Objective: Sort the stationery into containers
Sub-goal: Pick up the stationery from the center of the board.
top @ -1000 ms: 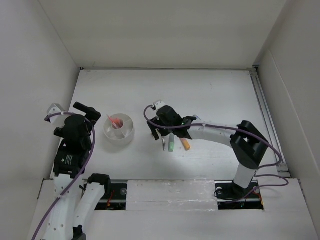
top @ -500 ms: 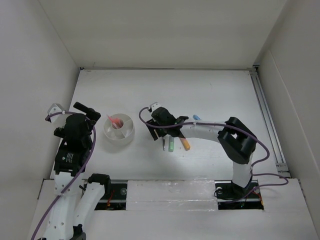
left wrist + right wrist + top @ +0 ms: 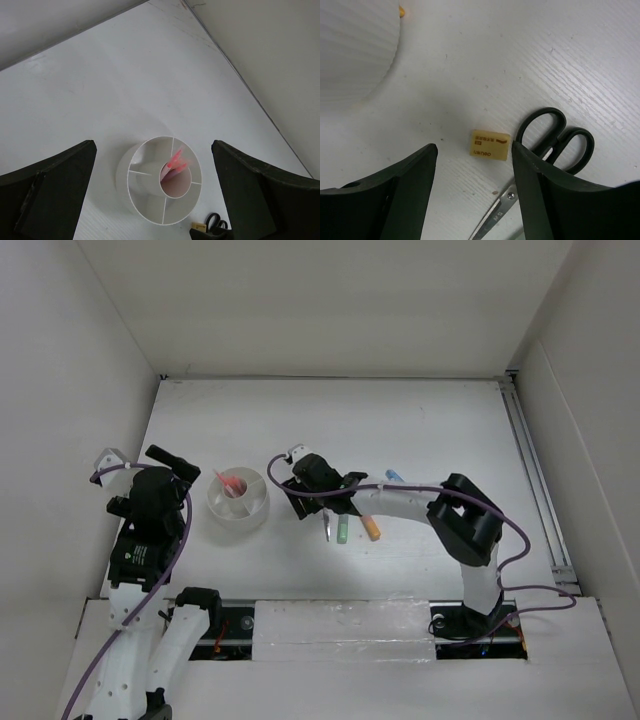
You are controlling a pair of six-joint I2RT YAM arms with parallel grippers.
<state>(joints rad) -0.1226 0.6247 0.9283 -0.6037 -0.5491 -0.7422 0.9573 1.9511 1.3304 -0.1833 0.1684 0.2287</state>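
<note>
Right gripper: matte black jaws apart, lowered astride the tan eraser, a small flat block with printed lettering. The eraser lies nearer the right jaw, and neither jaw clearly touches it. Just beside it lie the scissors, with glossy black loop handles and a bare steel blade. At upper left curves the ribbed white wall of the tub. An orange speck at its rim is too small to identify.

On the white, finely grained table, the green marker and orange marker lie close together. The blue marker lies apart beyond the forearm, with open surface towards the far wall.

Left gripper: jaws fully spread raised to the left of the tub, empty. Pink pens lean in its round central well.
</note>
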